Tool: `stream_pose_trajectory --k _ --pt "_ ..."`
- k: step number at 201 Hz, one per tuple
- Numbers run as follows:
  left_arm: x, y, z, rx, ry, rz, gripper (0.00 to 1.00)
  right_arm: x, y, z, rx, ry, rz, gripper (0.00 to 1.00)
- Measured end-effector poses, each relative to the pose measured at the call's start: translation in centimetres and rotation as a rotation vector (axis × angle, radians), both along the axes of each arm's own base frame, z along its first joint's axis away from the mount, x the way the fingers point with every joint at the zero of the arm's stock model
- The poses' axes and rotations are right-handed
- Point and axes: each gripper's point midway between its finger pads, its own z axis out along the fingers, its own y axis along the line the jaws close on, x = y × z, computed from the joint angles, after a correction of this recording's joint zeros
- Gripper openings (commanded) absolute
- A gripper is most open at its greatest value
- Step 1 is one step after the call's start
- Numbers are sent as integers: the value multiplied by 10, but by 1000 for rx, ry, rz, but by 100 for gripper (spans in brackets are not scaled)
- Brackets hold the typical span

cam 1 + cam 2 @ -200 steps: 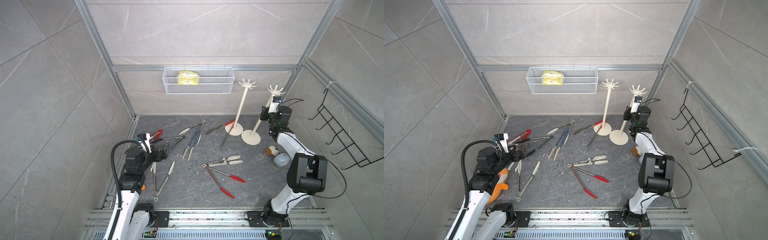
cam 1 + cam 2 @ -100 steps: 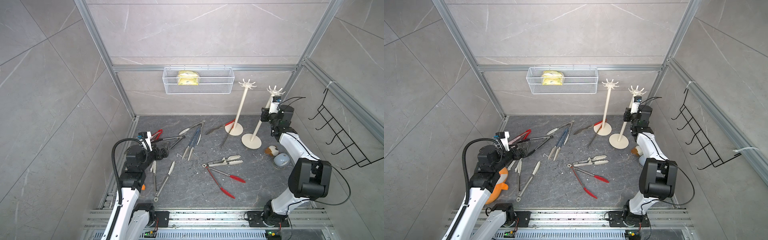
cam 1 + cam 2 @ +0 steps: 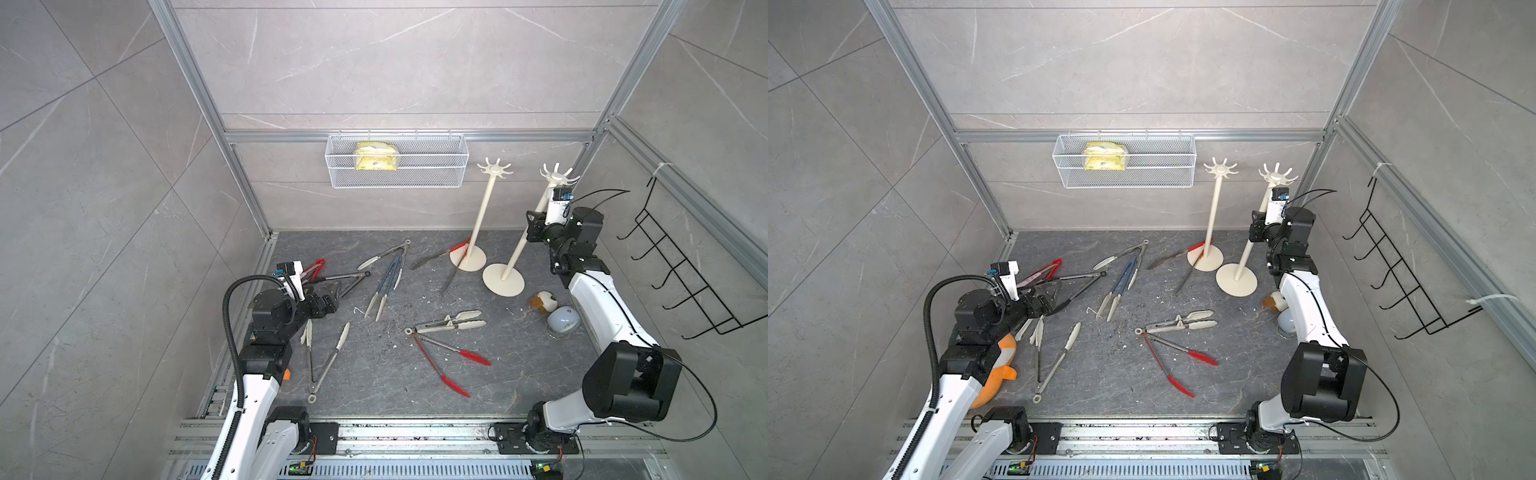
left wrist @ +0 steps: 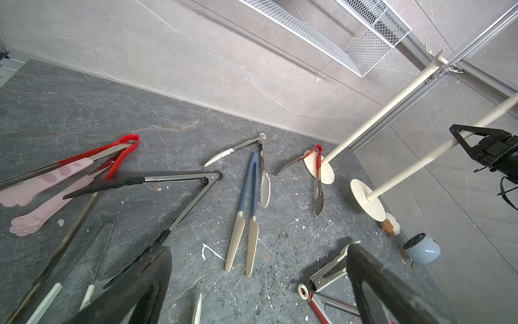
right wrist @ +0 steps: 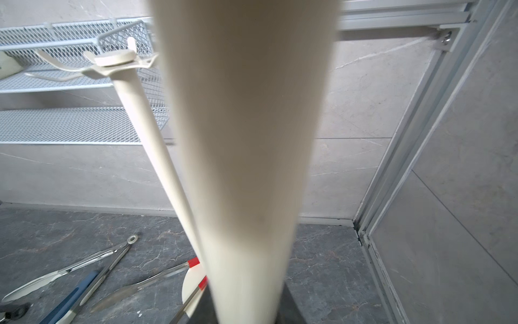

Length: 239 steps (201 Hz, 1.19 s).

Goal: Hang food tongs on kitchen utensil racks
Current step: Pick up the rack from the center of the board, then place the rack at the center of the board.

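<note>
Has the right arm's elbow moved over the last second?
Yes. In both top views the right elbow has shifted toward the front rail, and it looks larger.

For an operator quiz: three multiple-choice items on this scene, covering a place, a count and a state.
1. Where is the yellow packet? A in the wire basket; B on the tabletop; C hung on a stand.
2. How many cream stands are there? A one; B two; C three.
3. The right gripper is: A wide open; B shut on a cream stand's pole; C shut on tongs.
Key: A, seen through the mesh; B, two bases show; B, jaws clamp the pole.
</note>
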Motion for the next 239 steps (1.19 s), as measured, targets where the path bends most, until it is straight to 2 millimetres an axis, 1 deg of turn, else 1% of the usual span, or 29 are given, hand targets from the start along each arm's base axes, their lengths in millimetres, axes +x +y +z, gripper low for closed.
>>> stream_pose_trajectory --k 27,81,122,153,173,188,239 --pt "0 -1 0 -7 3 -2 100 -9 8 7 31 3 37 0" --pt "0 -5 4 -11 -14 -12 100 -34 29 32 88 -17 132 0" --pt "1 -6 4 -11 -14 -17 100 -54 51 51 113 -26 216 0" --pt "2 -8 2 -10 -8 -22 100 -69 67 59 137 -24 270 0" --pt "3 -9 1 -10 -6 -23 100 -77 84 62 145 -20 317 0" --pt "2 -10 1 -10 -6 -27 100 -83 102 63 148 -11 364 0" --pt "2 -12 1 -9 -7 -32 100 -113 174 60 157 32 545 0"
